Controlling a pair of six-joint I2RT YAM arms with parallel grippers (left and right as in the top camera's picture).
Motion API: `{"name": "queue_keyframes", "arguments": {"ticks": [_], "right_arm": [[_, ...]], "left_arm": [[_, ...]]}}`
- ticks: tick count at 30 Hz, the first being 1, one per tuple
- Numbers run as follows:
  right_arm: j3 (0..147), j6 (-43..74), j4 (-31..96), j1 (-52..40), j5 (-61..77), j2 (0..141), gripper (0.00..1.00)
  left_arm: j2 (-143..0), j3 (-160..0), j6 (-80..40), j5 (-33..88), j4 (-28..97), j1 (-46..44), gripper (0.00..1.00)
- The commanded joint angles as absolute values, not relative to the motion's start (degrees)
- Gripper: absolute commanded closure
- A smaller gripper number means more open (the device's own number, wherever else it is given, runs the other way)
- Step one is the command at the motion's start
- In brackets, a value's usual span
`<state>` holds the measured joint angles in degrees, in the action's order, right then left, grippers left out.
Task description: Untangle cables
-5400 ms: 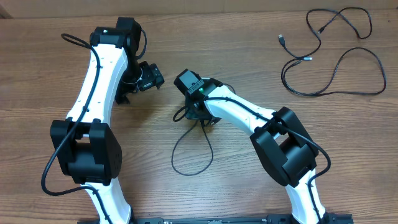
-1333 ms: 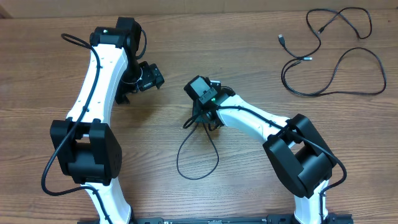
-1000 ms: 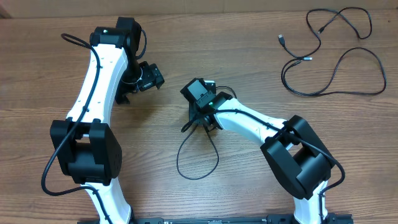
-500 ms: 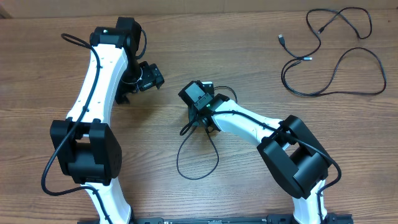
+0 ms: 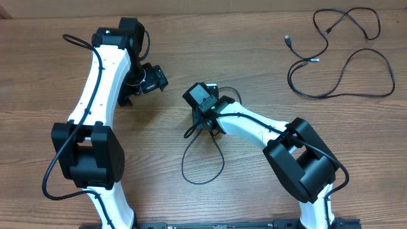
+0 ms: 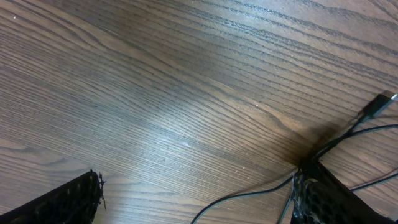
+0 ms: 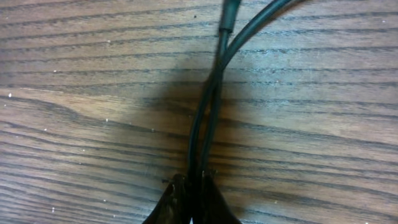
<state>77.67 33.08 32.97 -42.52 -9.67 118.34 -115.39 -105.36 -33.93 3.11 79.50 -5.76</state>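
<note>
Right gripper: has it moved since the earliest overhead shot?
Yes. The right gripper, shut on the cable, has shifted toward the near table edge, farther from the stationary left gripper.

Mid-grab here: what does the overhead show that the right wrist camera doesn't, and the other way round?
Overhead only: the separate cables spread out at far right, and how the held cable trails into an open loop toward the base. Right wrist only: the right gripper shut on two of its strands lying side by side, with a plug sleeve just beyond. Both: the held cable at the right gripper, lying on the wooden table.
</note>
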Motion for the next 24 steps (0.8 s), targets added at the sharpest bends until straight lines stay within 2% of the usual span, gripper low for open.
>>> {"name": "queue_keyframes", "arguments": {"ticks": [1, 24], "right_arm": [[77.2, 32.9, 33.5, -42.7, -7.4, 119.9, 0.96], [77.6, 32.9, 33.7, -42.7, -8.2, 118.9, 0.96]], "left_arm": [[-113.8, -106.6, -33.0, 2.2, 79.4, -5.7, 0.0], [-113.8, -106.6, -33.0, 2.2, 79.4, -5.7, 0.0]]}}
